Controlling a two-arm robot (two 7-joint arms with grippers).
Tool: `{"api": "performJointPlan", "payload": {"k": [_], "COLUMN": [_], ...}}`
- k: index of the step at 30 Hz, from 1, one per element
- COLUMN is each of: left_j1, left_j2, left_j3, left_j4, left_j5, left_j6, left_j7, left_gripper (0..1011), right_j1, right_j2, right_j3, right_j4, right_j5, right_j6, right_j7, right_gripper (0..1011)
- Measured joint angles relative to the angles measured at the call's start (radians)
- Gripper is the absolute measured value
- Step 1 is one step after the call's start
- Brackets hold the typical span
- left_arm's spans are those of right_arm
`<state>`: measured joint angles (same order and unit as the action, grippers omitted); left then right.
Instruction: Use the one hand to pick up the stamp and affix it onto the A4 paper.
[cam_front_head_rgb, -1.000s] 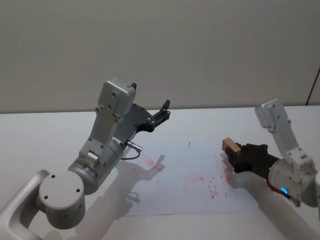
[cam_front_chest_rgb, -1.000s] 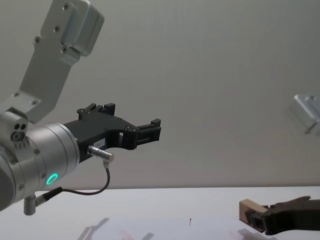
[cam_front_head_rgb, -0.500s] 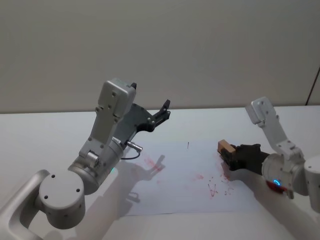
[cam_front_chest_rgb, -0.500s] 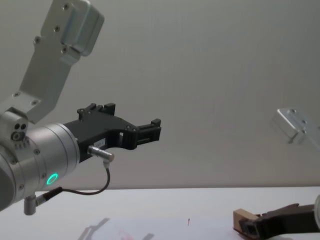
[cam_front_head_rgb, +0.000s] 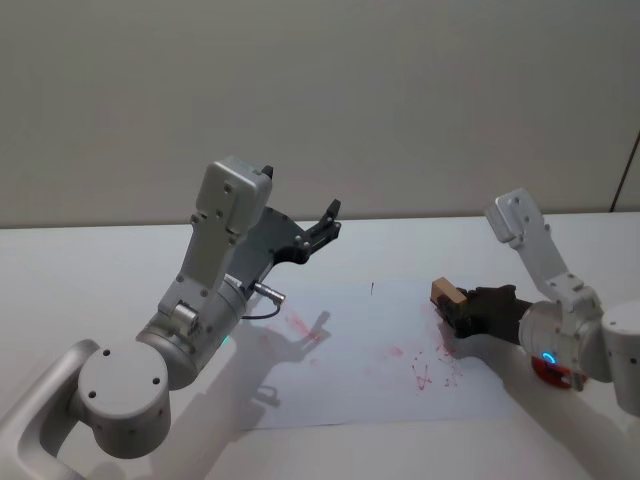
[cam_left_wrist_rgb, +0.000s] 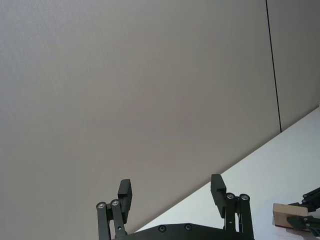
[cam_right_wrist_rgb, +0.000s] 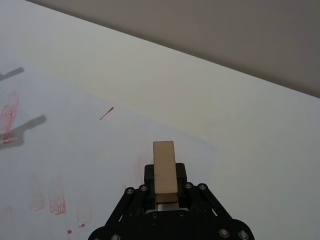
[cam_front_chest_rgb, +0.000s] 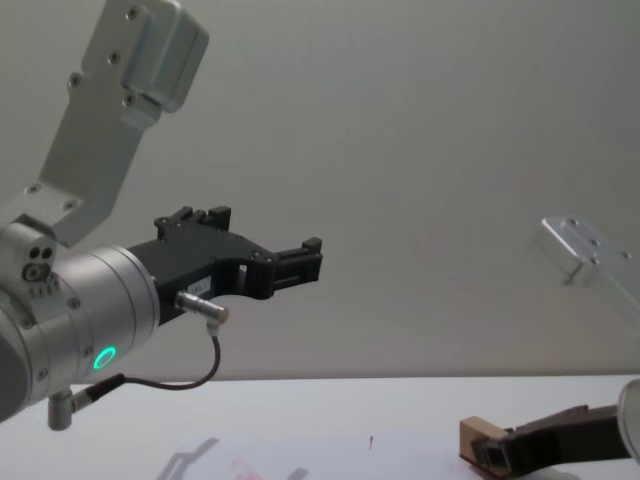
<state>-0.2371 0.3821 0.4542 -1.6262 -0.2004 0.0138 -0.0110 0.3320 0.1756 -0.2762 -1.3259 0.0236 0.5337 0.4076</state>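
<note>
The right pincer has slid a little leftward with the stamp, which is now low at the far right corner of the A4 paper, just beyond the red imprints. Whether it touches the paper cannot be told. The jaws are clamped on the stamp. The left pincer hangs raised above the bench, spread wide and holding nothing.

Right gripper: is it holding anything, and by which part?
Yes: the right gripper holds the stamp, fingers clamped on its rear end, the other end sticking out. Left gripper empty, raised.
</note>
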Motion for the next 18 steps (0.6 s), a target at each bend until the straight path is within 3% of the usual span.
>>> {"api": "performJointPlan", "payload": {"k": [8, 18], "left_j1": [0.0, 0.0], "left_j2": [0.0, 0.0], "left_j3": [0.0, 0.0], "left_j4": [0.0, 0.0], "left_j5": [0.0, 0.0], "left_j6": [0.0, 0.0], "left_j7": [0.0, 0.0], "left_gripper": [1001, 1001], "right_j1": [0.001, -0.023], "right_j2": [0.002, 0.022], "right_j3": [0.0, 0.019], "right_j4": [-0.047, -0.179], "right_j5": [0.002, 0.025], "right_j6": [-0.017, -0.026], "right_j7": [-0.005, -0.047], "right_gripper": [216, 217]}}
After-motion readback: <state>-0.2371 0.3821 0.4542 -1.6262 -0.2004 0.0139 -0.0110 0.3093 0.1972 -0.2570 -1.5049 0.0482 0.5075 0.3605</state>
